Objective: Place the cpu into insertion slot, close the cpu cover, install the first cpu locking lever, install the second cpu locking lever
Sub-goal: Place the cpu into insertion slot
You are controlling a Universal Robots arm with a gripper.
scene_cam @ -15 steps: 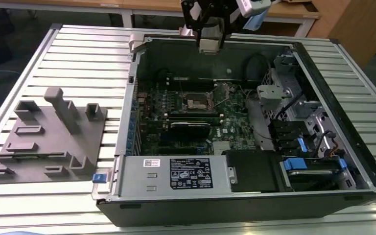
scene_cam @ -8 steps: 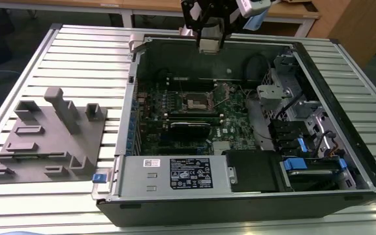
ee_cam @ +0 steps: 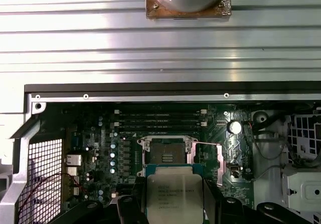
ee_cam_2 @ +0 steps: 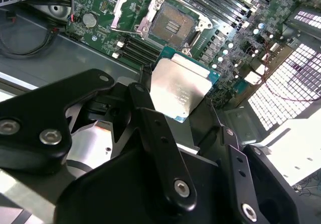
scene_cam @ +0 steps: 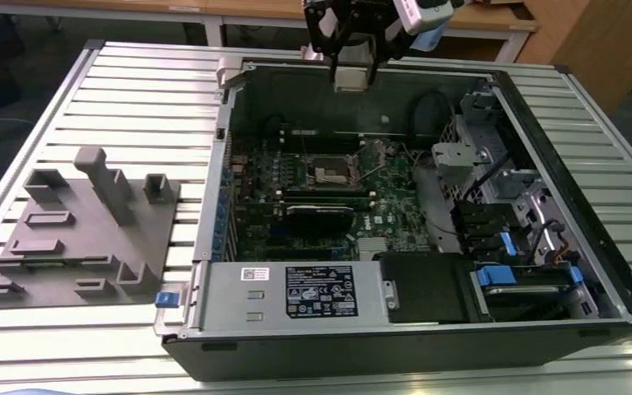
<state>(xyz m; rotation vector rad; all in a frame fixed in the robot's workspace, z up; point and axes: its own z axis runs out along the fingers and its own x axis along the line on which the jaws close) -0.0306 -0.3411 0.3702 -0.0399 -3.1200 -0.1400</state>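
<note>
Over a ribbed metal table (scene_cam: 129, 90) and an open computer case (scene_cam: 404, 354), my gripper (ee_cam_2: 179, 96) held the cpu (ee_cam_2: 183, 83) pinched by opposite edges, hovering short of the insertion slot (ee_cam_2: 172, 27); I judged it light, stiff, delicate underneath.

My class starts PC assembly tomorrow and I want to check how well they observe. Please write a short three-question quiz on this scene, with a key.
1. True or false: the cpu already sits in the slot.
2. What does the hand hold? A the cpu; B a memory stick; C nothing.
3. Fill in: the grey rack lies to the exterior view's ___ of the case.
Key: 1 false, the slot is empty; 2 A; 3 left.
</note>
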